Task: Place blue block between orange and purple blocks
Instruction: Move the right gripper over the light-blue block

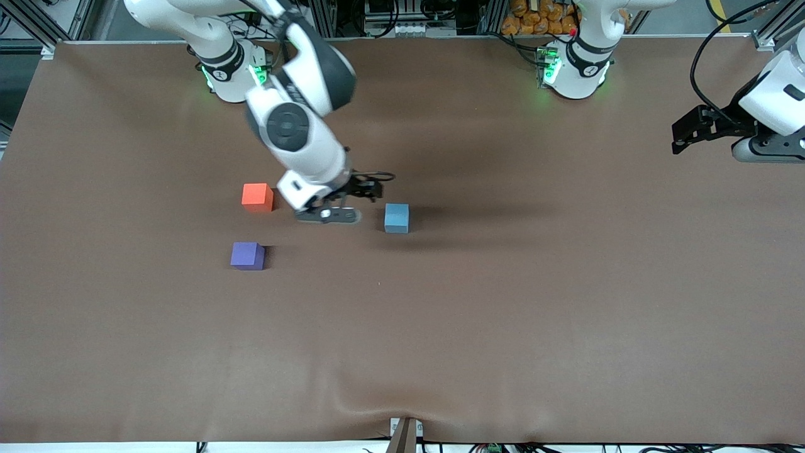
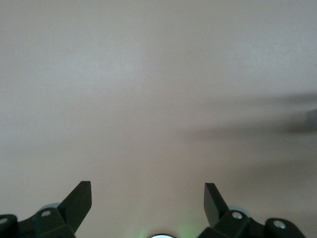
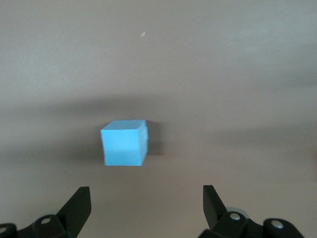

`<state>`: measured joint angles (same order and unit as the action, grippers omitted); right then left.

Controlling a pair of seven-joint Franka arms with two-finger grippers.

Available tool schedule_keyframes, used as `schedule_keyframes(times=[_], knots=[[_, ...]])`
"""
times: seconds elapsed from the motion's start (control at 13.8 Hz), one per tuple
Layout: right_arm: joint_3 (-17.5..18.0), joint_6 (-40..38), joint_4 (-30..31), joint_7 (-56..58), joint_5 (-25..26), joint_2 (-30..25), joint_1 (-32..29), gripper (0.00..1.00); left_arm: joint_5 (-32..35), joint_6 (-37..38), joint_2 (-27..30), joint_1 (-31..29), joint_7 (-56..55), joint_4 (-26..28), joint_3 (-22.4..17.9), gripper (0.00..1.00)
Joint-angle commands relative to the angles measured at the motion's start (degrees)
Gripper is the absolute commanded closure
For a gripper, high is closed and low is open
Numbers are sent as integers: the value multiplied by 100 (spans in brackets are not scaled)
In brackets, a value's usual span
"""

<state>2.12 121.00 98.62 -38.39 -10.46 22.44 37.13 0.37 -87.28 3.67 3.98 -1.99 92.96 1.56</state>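
Blue block [image 1: 397, 218] sits on your brown table [image 1: 503, 314], toward the middle, apart from the orange block [image 1: 257, 195] and the purple block [image 1: 247, 255], which lies nearer the front camera than the orange one. Your right gripper [image 1: 365, 189] hangs just beside the blue block, fingers [image 3: 77, 206] spread wide, holding nothing. Your left gripper [image 1: 682, 135] waits at its own end, equally wide and empty. You can read no writing anywhere.
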Motion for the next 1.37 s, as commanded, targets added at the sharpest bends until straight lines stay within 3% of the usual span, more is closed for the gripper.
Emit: schedule_keyframes(times=[0.0,0.29,1.16,1.3], knots=[[-80,676,-54,-203,27,461,382,0,-151,54,-15,-46,-100,-58,46,0],[-80,1066,-80,-283,571,884,576,0,-134,62,11,-46,-91,-41,46,0],[-71,1839,-229,-863,651,1544,796,0,16,-87,-24,-64,-48,-67,55,0],[-80,1839,-229,-863,651,1553,796,23,16,-87,-33,-64,-48,-67,46,0]])
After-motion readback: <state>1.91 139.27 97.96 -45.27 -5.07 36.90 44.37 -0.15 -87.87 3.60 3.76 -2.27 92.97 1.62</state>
